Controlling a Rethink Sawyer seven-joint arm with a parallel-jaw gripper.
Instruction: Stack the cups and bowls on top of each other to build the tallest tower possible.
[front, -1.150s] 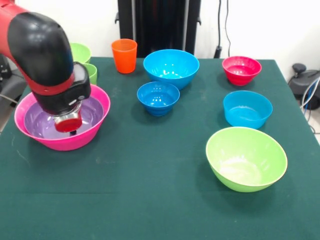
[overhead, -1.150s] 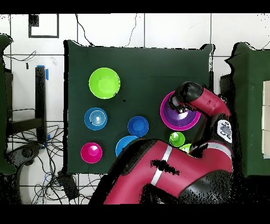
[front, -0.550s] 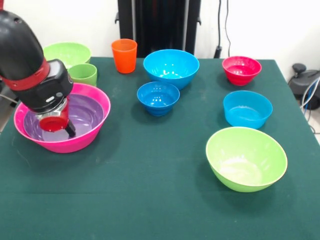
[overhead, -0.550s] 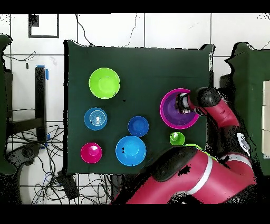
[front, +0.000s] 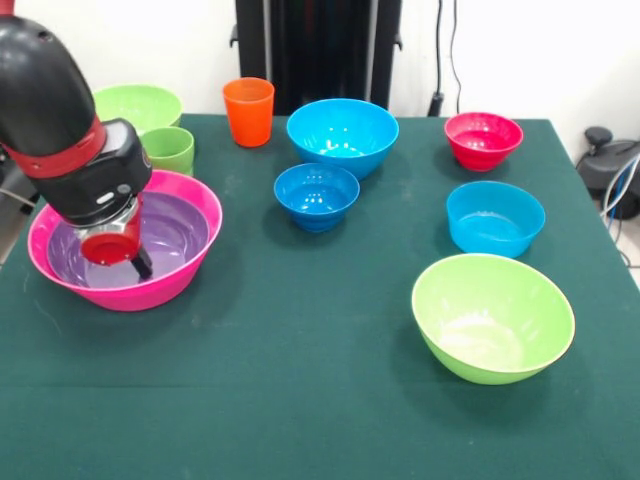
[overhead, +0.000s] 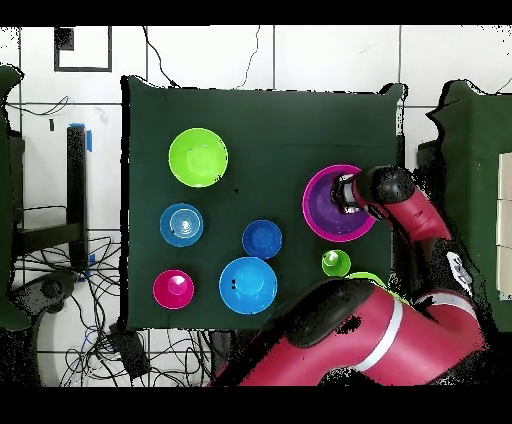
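The gripper (front: 135, 262) hung inside the glossy purple plastic bowl (front: 175, 228), which sat nested in the large pink plastic bowl (front: 200, 262) at the table's near left. Whether its fingers were spread or pressed together could not be told. The next candidate, the small blue round plastic bowl (front: 317, 195), lay to the right and slightly farther back, upright, well apart from the gripper.

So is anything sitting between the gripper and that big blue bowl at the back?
Nothing blocks it. The gripper is down in the purple bowl; open table lies between it and the big blue bowl, with the small blue bowl just beside that line.
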